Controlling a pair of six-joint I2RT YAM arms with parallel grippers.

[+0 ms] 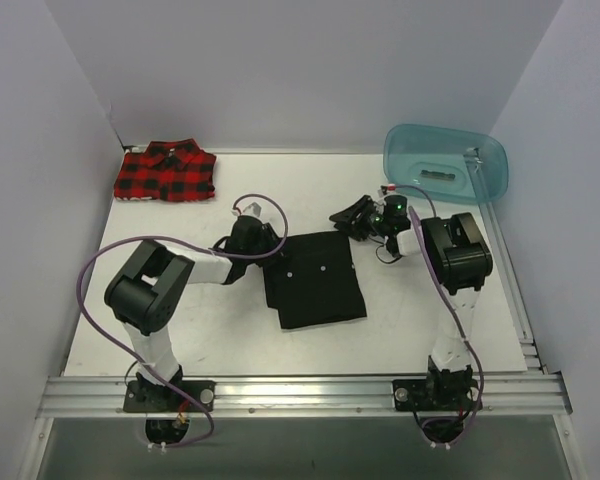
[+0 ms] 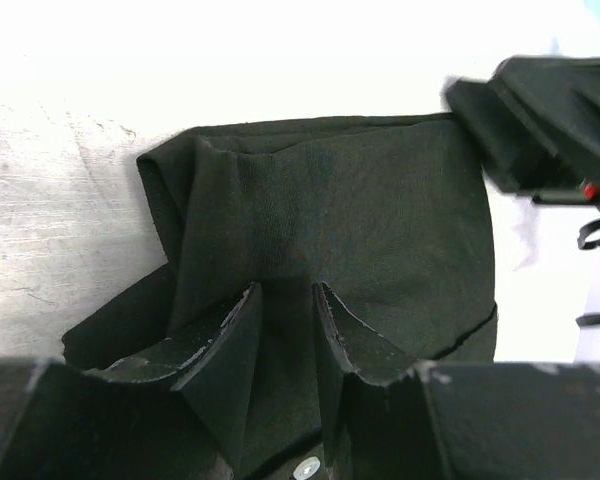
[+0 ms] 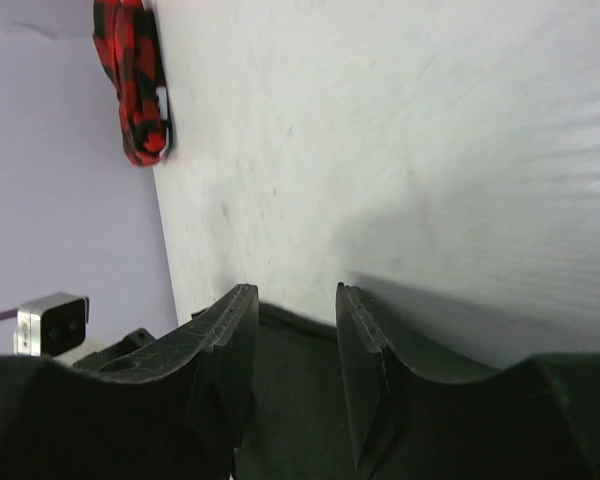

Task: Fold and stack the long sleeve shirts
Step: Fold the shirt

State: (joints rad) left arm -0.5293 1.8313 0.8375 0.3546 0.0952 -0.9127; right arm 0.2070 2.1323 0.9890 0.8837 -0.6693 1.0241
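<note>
The black shirt [image 1: 318,280] lies folded into a rectangle at the table's middle. My left gripper [image 1: 272,243] is at its far left corner. In the left wrist view the gripper [image 2: 285,290] is partly open over the black cloth [image 2: 380,200]. My right gripper [image 1: 348,215] is at the shirt's far right corner. In the right wrist view it [image 3: 295,292] is open, with the shirt's edge [image 3: 290,380] lying between and below the fingers. The red-and-black plaid shirt [image 1: 166,172] lies folded at the far left and also shows in the right wrist view [image 3: 135,80].
A translucent teal tub [image 1: 445,163] stands at the far right corner. Grey walls close in the table on the left, back and right. Bare white table [image 1: 200,330] lies between the two shirts and in front of the black one.
</note>
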